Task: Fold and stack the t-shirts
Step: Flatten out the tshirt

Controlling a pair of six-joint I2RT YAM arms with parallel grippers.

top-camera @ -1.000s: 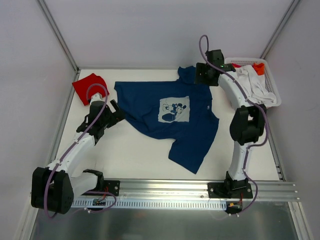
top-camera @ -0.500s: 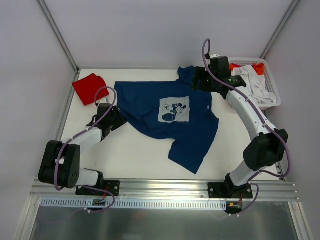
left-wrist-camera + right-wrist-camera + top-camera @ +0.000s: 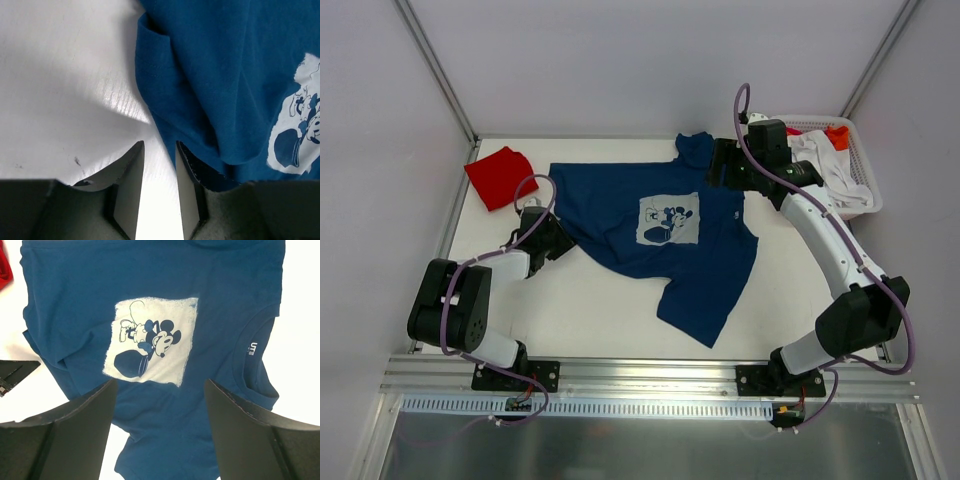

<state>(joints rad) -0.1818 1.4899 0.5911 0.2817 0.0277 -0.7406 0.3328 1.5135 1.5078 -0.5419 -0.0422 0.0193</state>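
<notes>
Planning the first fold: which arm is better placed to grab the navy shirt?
Likely left: the left pincer sits at the navy shirt's edge, jaws narrow; the right pincer hangs open above.

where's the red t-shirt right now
In the top view the red t-shirt lies at the far-left corner of the table, left of the navy t-shirt and just beyond the left end effector.

Middle of the white table (image 3: 590, 310): covered by a spread navy blue cloth t-shirt (image 3: 610, 205). Bare surface runs along the near edge. Far-left corner blocked by a folded red cloth t-shirt (image 3: 498, 177); far-right corner by a white slatted plastic basket (image 3: 863, 165).
</notes>
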